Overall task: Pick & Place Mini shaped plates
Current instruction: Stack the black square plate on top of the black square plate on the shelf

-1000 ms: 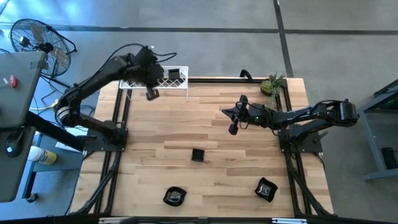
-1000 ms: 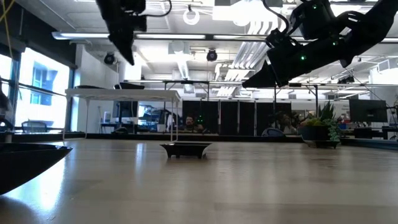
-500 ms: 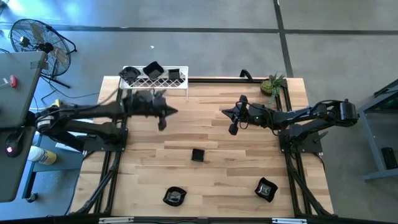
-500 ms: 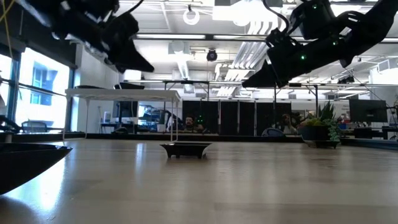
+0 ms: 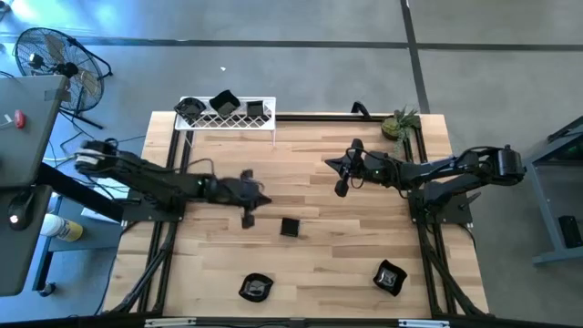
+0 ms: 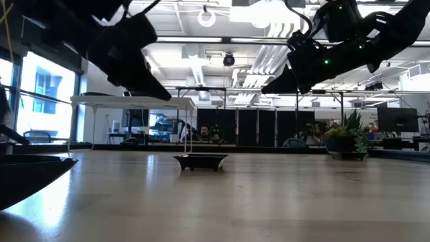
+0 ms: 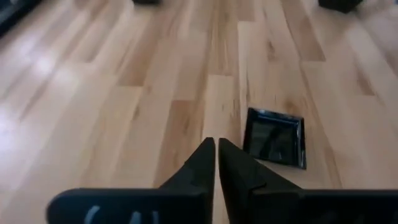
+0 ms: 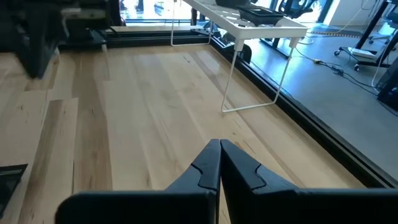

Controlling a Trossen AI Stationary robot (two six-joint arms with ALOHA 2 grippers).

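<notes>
Square black plate (image 5: 290,227) flat mid-table, two rounder plates (image 5: 256,288) near front edge, others on rack

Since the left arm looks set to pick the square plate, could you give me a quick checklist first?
1. Left tool empty: ok.
2. Left tool fingers apart for a grasp: not ok, nearly together.
3. Left tool lined up with the square plate: not ok, plate lies off to one side.
4. Square plate flat on the table, nothing touching it: ok.
5. Right tool out of the path: ok, raised over the table's far right, shut.
6. Room on the white rack: cannot tell.
</notes>
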